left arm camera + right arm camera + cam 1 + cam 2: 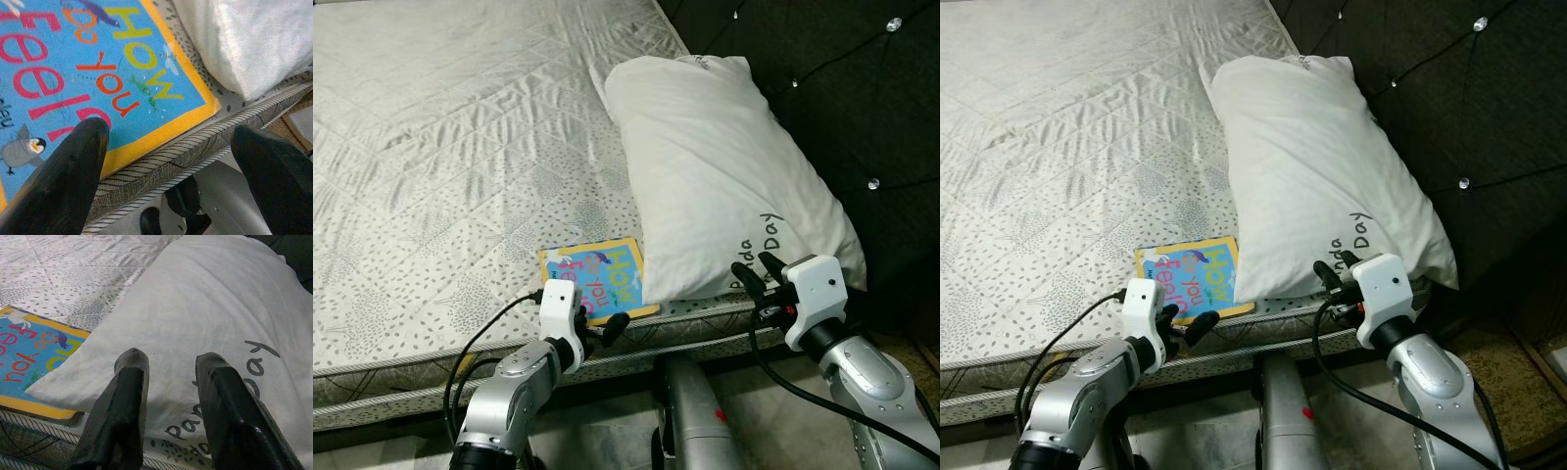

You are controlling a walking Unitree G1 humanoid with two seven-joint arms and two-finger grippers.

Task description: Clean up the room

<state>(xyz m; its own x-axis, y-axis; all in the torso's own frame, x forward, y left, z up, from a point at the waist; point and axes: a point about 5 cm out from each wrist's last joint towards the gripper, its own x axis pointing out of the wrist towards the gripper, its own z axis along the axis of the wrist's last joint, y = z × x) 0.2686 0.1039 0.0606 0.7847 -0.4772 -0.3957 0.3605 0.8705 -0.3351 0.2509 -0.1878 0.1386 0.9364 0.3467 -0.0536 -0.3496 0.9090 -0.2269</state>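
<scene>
A blue picture book [593, 278] with a yellow border lies flat near the mattress [450, 147] front edge, one corner just beside the white pillow [715, 166]. The pillow rests along the dark tufted headboard [842, 88], its near end reaching the mattress edge. The left gripper [603, 329] hovers at that edge just before the book, fingers spread wide. The right gripper [759, 273] sits at the pillow's near end, fingers parted, holding nothing. Most of the mattress surface lies bare.
</scene>
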